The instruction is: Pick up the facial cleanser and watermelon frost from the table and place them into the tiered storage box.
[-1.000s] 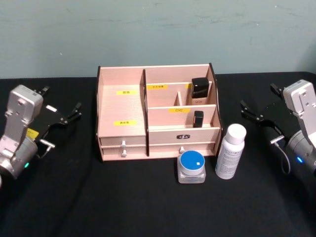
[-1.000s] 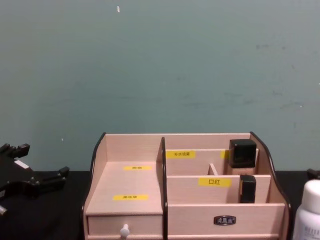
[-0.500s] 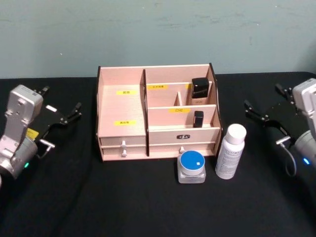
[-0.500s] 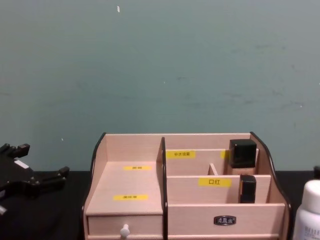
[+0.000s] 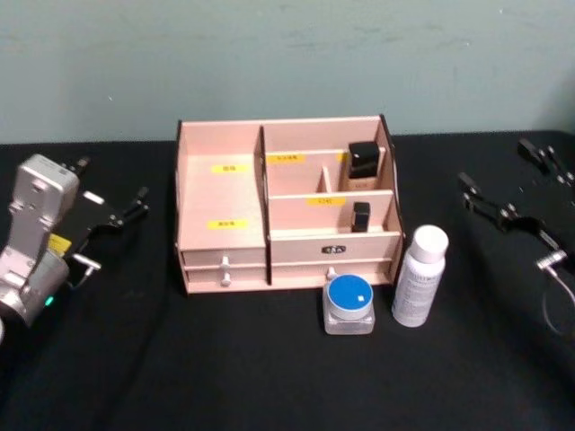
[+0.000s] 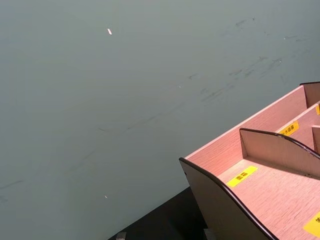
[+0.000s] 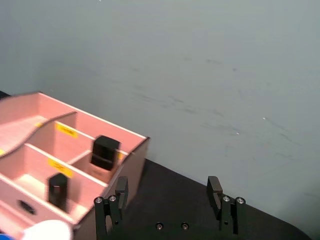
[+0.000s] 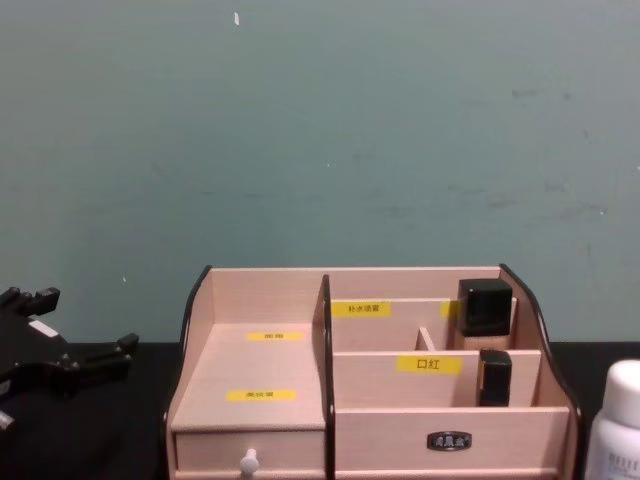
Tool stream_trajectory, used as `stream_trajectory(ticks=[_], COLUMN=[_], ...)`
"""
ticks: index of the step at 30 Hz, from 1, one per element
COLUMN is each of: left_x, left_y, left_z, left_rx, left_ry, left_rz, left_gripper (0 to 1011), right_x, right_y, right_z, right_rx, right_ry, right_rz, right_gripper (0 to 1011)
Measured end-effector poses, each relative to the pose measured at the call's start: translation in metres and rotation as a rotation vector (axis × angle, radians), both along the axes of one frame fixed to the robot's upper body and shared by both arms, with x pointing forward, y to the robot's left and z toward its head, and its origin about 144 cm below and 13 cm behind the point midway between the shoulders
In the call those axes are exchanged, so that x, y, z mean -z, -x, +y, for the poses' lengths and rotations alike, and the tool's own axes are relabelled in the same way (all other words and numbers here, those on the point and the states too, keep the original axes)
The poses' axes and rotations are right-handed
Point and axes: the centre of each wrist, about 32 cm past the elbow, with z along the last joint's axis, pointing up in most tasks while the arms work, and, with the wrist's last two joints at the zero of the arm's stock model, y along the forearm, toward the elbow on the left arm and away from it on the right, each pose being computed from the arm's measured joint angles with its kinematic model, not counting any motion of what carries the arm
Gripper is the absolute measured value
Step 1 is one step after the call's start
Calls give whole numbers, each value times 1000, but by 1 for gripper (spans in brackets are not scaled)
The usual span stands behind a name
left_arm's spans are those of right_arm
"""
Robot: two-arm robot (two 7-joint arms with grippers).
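Observation:
The tiered storage box (image 5: 220, 193) stands at the table's middle, its pinkish compartments also in the chest view (image 8: 260, 360) and both wrist views (image 6: 270, 185) (image 7: 85, 122). The facial cleanser (image 5: 419, 277), a tall white bottle, stands upright just off the box's front right corner; its cap shows in the chest view (image 8: 618, 420) and right wrist view (image 7: 45, 231). The watermelon frost (image 5: 349, 303), a squat blue-lidded jar, sits left of the bottle, before the drawers. My right gripper (image 5: 501, 172) (image 7: 168, 189) hovers open at the far right, well clear of the bottle. My left gripper (image 5: 112, 184) (image 8: 75, 325) rests open at the far left.
Two small black-capped bottles (image 5: 363, 163) (image 5: 360, 215) stand in the box's right compartments. The table is covered in black cloth (image 5: 225, 359). A grey-green wall (image 5: 287, 63) rises right behind the box.
My right arm has swung outward to the right, its wrist body leaving the head view. The left arm, bottle and jar have not moved.

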Motion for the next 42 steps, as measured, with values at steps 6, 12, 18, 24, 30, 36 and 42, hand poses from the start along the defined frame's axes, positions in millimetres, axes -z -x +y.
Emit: stream_trajectory(ticks=[6,12,18,24,30,36,42], left_x=[0,0,0,0,0,0,0], left_y=[0,0,0,0,0,0,0], left_z=[0,0,0,0,0,0,0], left_rx=[0,0,0,0,0,0,0], left_ry=[0,0,0,0,0,0,0], left_rz=[0,0,0,0,0,0,0], left_gripper=[1001,1001,1001,1001,1001,1001,1001], right_x=[-11,-16,-13,-3,9,19,27], right_y=[20,42,56,63,63,62,59], right_z=[1,4,7,8,9,10,12], right_rx=[-57,-118,-150,-161,-164,-159,-144], right_ry=[-28,-63,-67,-71,-74,-73,-61], right_rz=[18,73,133,196,242,269,278], right_gripper=[1003,1002,1003,1002,1002,1003,1002])
